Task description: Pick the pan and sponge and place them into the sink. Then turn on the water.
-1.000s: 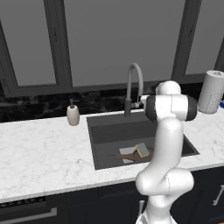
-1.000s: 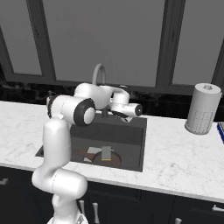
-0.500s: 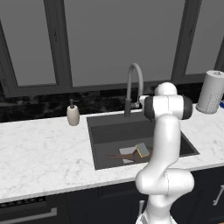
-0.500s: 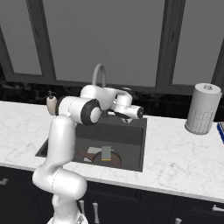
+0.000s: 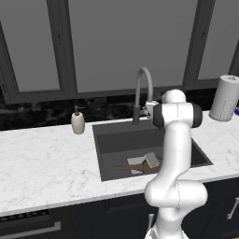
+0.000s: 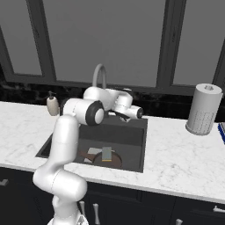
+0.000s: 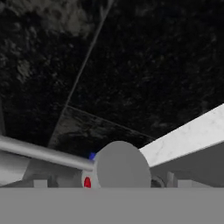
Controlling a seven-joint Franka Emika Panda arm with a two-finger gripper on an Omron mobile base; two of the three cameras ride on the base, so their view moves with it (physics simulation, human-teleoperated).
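the gripper [image 6: 137, 112] reaches level across the back of the sink [image 6: 134, 149] toward the faucet's [image 5: 143, 93] base, jaws spread wide and holding nothing. in the hand view the faucet's round lever knob [image 7: 122, 165] sits just ahead of the jaws, low and near centre, with red and blue marks beside it and a grey rod running off to the left; whether the fingers touch it cannot be told. behind it stand the dark backsplash [image 7: 131, 65] and a strip of white counter [image 7: 188, 135]. the pan [image 6: 110, 159] lies on the sink floor, well below the gripper, its handle [image 5: 122, 166] pointing toward the basin's left side. the sponge [image 5: 151, 160] rests flat on the pan, its long side running roughly front to back. no water shows at the spout.
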